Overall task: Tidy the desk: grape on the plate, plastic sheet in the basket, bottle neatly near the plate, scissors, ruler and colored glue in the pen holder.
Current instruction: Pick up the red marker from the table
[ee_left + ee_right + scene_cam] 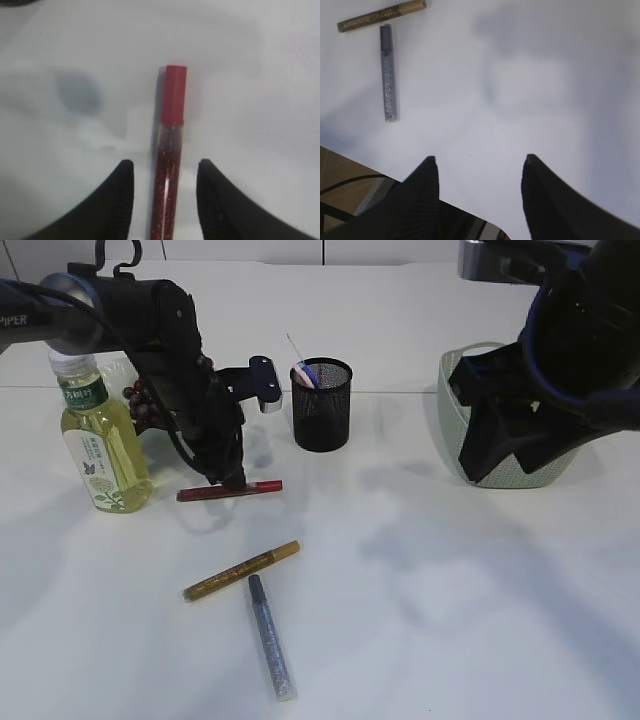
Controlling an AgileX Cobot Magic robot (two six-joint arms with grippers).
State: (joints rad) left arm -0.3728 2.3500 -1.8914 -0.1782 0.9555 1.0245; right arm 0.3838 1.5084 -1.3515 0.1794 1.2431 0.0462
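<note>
Red glitter glue tube (pixel 169 165), red cap, lies flat on table w/ left gripper (pixel 165 200) jaws apart straddling it, not clamped.

A bottle (pixel 102 435) stands far left, a pen holder (pixel 321 405) at the middle, a basket (pixel 500 420) far right. 1 glue pen (pixel 230 490) lies between bottle and holder, with 2 glue pens (pixel 242 571) nearer.
</note>
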